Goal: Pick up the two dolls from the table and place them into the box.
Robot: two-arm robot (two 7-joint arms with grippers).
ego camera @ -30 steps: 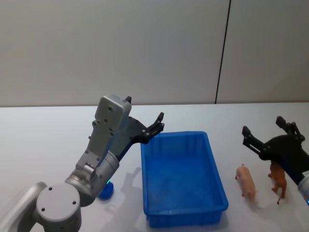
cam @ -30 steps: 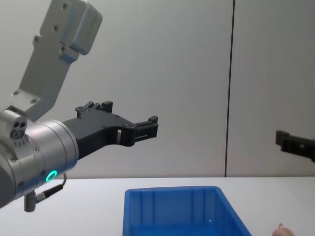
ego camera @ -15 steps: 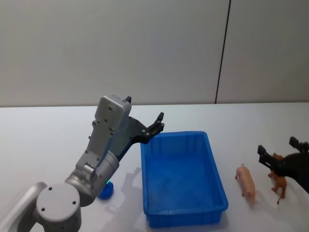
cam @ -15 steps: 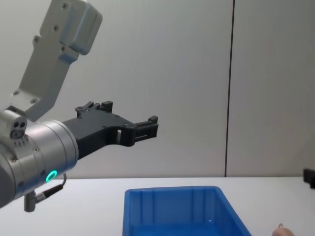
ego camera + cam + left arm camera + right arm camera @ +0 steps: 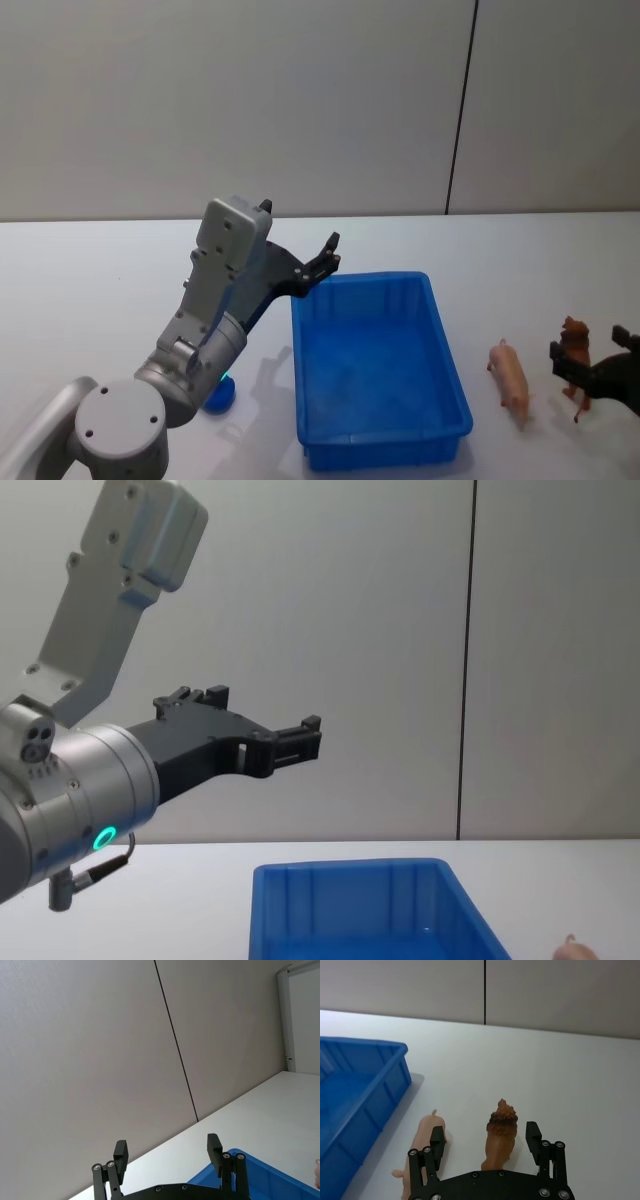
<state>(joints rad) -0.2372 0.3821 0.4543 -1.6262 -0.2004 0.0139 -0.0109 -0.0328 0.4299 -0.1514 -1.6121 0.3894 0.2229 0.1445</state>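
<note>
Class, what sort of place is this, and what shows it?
Likely a robot test lab: white table, blue box, pink doll and brown doll set out for practice; right claw open around the brown doll, left claw aloft by the box.

The right gripper (image 5: 486, 1131) hangs low over the table (image 5: 560, 1070), fingers spread wide, and the brown doll (image 5: 501, 1132) stands upright between them, touching neither. A pink pig (image 5: 424, 1137) lies just beside that doll, between it and the blue box (image 5: 364, 1043).
</note>
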